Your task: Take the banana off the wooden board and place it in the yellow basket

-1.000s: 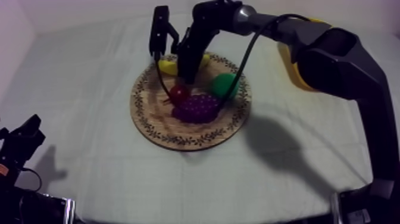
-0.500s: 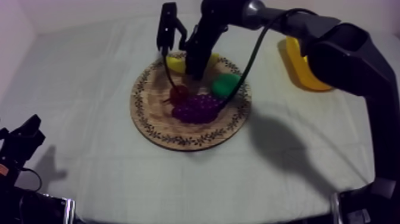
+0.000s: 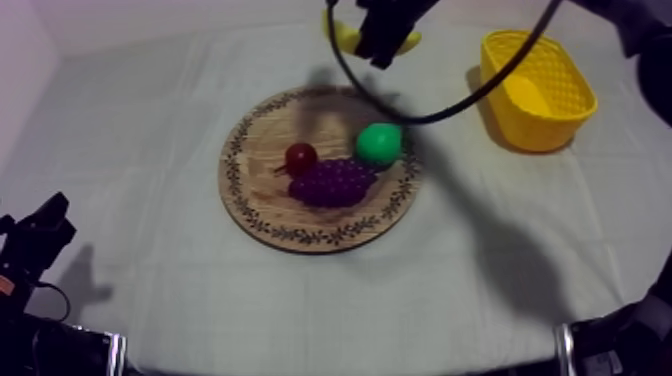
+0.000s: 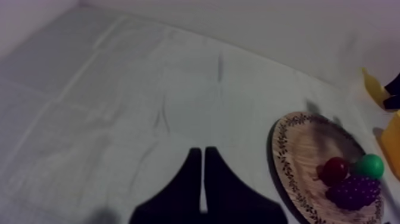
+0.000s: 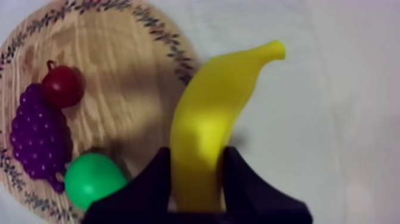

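Lifted off the wooden board (image 3: 260, 190), the banana (image 5: 208, 119) sits clamped mid-body in the right gripper (image 5: 196, 159); seemingly light, stiff, slick; left gripper (image 4: 203, 154) closed empty.

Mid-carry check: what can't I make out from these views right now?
Top view: middle of the banana, covered by the right gripper.
Right wrist view: the banana's gripped end, behind the gripper and cut by the edge.
Left wrist view: most of the yellow basket, cut off by the edge.
Any view: how high the banana hangs over the cloth.

Four fruits (image 3: 380, 143) (one board (image 3: 258, 192), one basket (image 3: 541, 134))
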{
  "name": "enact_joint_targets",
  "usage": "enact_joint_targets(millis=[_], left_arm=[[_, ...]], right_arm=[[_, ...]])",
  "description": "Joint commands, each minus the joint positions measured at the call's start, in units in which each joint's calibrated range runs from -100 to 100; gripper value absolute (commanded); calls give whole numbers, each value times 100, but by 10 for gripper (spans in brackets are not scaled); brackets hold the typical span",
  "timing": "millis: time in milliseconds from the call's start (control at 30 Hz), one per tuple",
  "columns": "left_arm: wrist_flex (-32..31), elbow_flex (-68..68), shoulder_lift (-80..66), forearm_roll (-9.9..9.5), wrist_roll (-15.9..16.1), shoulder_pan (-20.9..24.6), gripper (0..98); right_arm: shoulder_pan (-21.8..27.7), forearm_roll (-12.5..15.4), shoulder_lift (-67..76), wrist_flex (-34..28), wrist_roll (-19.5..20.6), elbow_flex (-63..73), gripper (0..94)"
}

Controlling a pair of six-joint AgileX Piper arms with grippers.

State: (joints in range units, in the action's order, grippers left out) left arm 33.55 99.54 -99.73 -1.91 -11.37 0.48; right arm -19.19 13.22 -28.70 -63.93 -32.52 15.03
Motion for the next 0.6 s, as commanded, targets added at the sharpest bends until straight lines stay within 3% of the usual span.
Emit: enact_joint_targets(millis=[0, 267, 567], left_arm=[[-1, 1, -1, -2, 0, -1, 1], [-1, 1, -1, -2, 1, -1, 1], [-1, 1, -1, -2, 0, -1, 1]], right_arm=[[163, -21, 605, 34, 120, -141, 145], [775, -41, 1518, 151, 250, -777, 146], [1364, -19, 2182, 1052, 390, -2044, 161]])
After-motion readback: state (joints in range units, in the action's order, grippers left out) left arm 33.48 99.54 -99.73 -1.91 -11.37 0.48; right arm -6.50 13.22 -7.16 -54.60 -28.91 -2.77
